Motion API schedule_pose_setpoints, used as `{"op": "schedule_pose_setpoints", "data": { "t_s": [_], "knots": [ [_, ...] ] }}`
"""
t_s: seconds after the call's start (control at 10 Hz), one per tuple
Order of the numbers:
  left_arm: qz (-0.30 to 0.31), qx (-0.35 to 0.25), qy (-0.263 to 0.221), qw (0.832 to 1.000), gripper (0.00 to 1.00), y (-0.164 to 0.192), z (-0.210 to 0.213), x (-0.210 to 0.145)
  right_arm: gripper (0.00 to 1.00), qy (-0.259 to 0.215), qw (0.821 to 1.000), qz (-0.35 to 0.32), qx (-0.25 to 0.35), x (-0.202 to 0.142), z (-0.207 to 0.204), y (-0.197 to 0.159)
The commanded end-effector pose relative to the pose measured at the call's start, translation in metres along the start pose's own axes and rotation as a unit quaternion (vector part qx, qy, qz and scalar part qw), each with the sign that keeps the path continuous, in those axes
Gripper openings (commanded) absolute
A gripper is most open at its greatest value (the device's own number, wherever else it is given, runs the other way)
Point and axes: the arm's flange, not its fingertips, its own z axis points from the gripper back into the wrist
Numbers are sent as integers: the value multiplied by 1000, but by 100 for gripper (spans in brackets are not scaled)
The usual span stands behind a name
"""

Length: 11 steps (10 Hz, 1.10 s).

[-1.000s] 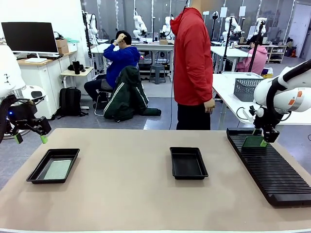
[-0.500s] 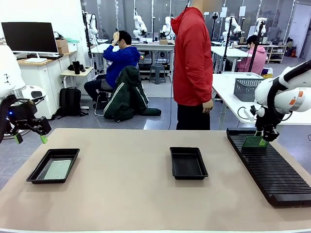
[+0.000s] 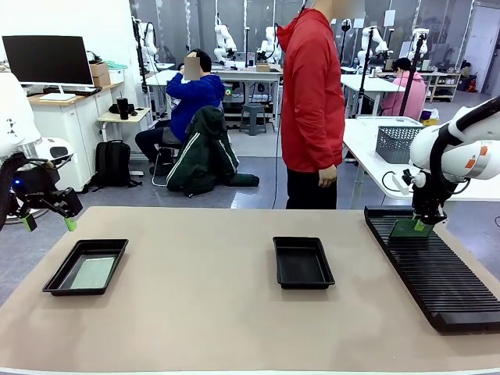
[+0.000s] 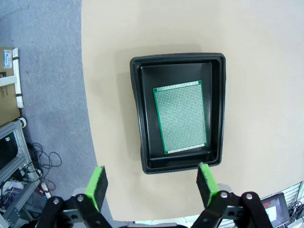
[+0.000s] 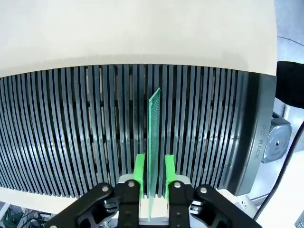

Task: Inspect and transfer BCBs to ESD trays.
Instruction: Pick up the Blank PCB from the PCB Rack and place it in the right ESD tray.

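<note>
Judging the flat BCB [image 4: 180, 118] and the standing BCB [image 5: 154, 123] thin, light, stiff yet brittle, I would hold either by an edge, pressing flat on both faces. Near left on the worktop [image 3: 195, 312], my left pincer [image 4: 151, 183] hangs open above the ESD tray [image 4: 137, 118] where the flat BCB lies. Far right, my right pincer [image 5: 153, 168] is closing on the standing BCB's upper edge, upright in a ribbed rack [image 5: 71, 133] slot.

One green board [image 4: 180, 118] lies flat in the left tray [image 4: 137, 118] — a second board [image 5: 154, 118] stands on edge in the rack [image 5: 71, 133], between the right pincer's fingers. The other tray [image 3: 303, 262] sits mid-surface [image 3: 195, 312].
</note>
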Motion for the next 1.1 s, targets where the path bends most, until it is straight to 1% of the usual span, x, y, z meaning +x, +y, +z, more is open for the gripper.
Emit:
{"op": "schedule_pose_setpoints", "data": {
  "t_s": [0.0,0.1,0.2,0.5,0.6,1.0],
  "knots": [
    [1,2,-5,1000,100,1,-2,0,12,9,1000,-8,1,1,-1,-3],
    [1,2,-5,1000,100,1,-2,0,10,10,1000,-8,2,2,0,-3],
    [1,2,-5,1000,100,1,-2,0,1,13,1000,-10,5,1,-1,-3],
    [1,2,-5,1000,100,1,-2,0,0,17,1000,-15,10,-1,-1,-3],
    [1,2,-5,1000,100,1,-2,0,0,6,1000,-5,-1,0,1,-1],
    [1,2,-5,1000,100,1,-2,0,0,6,1000,-5,-1,0,1,-1]
  ]
}}
